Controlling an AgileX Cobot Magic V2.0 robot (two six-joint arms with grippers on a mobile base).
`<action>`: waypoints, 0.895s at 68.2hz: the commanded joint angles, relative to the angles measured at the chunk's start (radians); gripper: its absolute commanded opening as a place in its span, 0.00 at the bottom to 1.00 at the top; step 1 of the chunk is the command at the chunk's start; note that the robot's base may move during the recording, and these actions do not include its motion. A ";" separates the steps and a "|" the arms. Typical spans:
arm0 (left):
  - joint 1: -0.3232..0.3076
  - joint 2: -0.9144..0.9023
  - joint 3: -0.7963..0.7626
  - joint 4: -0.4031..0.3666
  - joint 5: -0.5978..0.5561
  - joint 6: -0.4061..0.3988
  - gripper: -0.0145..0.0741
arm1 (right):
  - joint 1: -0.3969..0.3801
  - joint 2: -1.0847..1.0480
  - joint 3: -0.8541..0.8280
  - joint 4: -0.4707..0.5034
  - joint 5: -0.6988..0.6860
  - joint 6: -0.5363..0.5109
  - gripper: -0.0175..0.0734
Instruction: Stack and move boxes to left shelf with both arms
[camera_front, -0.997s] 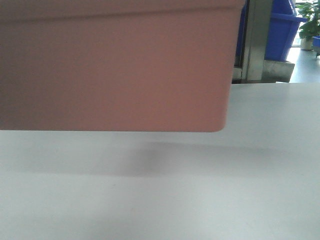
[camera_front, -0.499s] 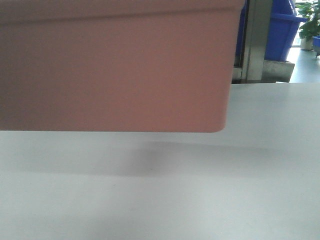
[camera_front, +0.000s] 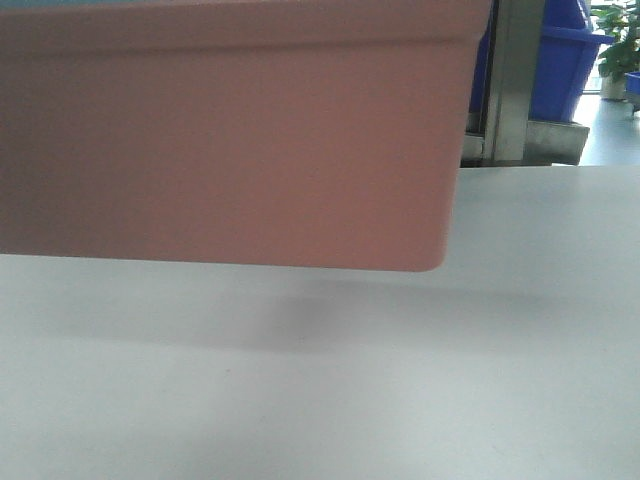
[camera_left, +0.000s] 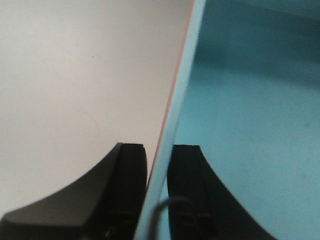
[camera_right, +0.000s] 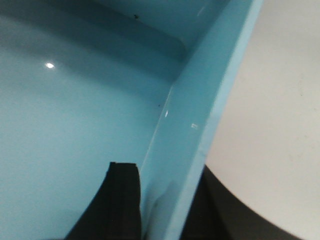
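Boxes: salmon pink box (camera_front: 230, 140) with light blue box (camera_left: 250, 125) nested inside it, 2 tubs as 1 stack; a thin blue strip shows above the pink rim in the front view.
Position: the stack fills the upper left of the front view, slightly tilted, its underside clear of the white tabletop (camera_front: 400, 400).
Left gripper (camera_left: 157, 170): clenched on the stack's side wall, 1 black finger outside by the pink edge, 1 inside the blue tub.
Right gripper (camera_right: 162, 200): clamped on the blue wall, 1 finger inside, 1 outside.
Surface: plain matte white, with a soft grey shadow under the stack.
Room: steel post (camera_front: 515, 80) behind the table's far edge, dark blue bins (camera_front: 560, 60) beside it, potted plant (camera_front: 615, 40) at the far right.
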 joint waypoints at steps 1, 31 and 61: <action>-0.041 -0.038 -0.049 -0.060 -0.268 -0.005 0.16 | 0.026 -0.038 -0.036 0.068 -0.230 0.021 0.23; -0.041 -0.038 -0.049 -0.060 -0.264 -0.005 0.16 | 0.025 -0.038 -0.036 0.068 -0.194 0.021 0.23; -0.041 -0.038 -0.049 -0.060 -0.264 -0.005 0.16 | 0.025 -0.038 -0.036 0.068 -0.194 0.021 0.23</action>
